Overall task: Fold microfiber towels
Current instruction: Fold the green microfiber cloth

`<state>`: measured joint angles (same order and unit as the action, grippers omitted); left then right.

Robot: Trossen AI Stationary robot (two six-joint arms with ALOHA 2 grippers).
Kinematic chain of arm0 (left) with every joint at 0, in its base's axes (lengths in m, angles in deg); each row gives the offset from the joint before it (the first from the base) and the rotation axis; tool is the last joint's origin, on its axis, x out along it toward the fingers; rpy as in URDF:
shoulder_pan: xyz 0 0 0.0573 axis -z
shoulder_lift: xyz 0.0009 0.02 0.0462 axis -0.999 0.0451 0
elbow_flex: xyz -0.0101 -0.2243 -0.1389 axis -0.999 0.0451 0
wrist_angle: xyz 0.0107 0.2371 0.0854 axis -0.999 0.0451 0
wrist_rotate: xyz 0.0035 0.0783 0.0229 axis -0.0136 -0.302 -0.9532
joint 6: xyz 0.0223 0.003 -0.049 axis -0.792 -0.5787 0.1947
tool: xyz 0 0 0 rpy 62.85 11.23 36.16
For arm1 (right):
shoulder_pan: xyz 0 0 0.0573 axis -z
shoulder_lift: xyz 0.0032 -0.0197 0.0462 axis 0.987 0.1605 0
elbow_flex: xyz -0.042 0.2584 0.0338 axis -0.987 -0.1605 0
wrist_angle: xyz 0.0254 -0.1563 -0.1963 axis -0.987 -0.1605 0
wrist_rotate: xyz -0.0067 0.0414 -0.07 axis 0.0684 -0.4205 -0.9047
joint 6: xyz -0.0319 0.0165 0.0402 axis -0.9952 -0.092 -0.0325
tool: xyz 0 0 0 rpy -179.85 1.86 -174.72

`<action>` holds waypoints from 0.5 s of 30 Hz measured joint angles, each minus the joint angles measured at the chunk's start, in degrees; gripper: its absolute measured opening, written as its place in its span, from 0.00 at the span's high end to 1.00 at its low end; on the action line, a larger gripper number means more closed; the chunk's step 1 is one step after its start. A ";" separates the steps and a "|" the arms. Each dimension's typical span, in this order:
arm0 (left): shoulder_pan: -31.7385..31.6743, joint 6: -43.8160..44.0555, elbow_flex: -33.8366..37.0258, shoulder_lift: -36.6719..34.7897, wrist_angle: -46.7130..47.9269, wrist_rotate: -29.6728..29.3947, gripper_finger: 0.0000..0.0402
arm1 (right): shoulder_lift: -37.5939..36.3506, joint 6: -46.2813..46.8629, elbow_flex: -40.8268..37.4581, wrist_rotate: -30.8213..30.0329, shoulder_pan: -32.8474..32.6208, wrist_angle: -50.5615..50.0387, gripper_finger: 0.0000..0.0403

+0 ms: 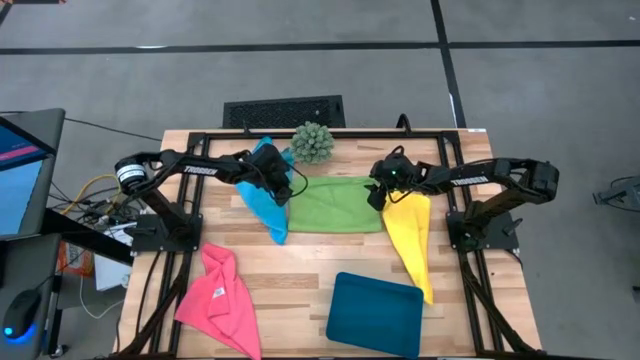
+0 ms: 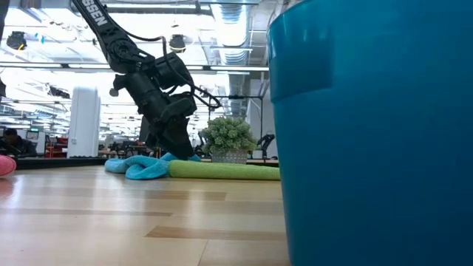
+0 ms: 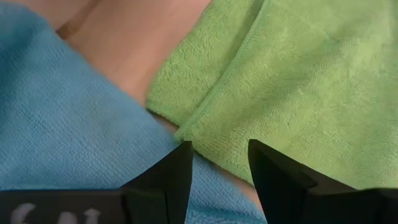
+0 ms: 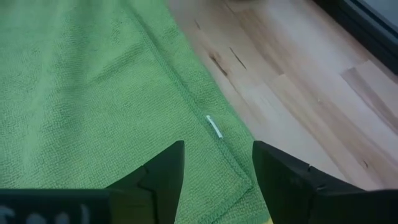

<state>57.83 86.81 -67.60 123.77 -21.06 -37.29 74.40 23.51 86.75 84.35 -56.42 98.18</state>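
A lime green towel lies folded flat at the table's middle. My left gripper stands open at its left edge, one finger over the sky blue towel, which lies bunched beside it. At the green towel's right edge, near a white tag, my right gripper is open. The yellow towel lies in a long crumpled strip on the right. The hot pink towel lies crumpled at the near left. My left gripper slants down from the table's left, its fingers astride the green towel's left edge. Whether they touch the cloth, I cannot tell. My right gripper slants down from the right, its fingers astride the towel's right edge; I cannot tell whether they touch.
A dark teal tray lies near the front edge and fills the low view's right half. A spiky green ball plant stands just behind the green towel. Bare wood shows between the tray and the pink towel.
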 joint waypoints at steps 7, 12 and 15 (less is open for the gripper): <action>0.11 0.80 0.00 0.98 -0.28 -1.31 0.63 | 0.00 0.00 0.00 0.00 -0.01 -0.07 0.48; 0.04 3.10 0.01 1.91 -0.33 0.49 0.63 | 0.00 -0.01 0.00 0.02 -0.06 -0.04 0.48; 0.26 3.14 0.02 1.82 -1.88 0.62 0.63 | 0.00 -0.30 0.00 0.02 -0.27 0.11 0.48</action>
<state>58.09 89.96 -67.57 125.59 -22.94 -36.67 74.40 23.21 86.75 84.37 -56.69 98.29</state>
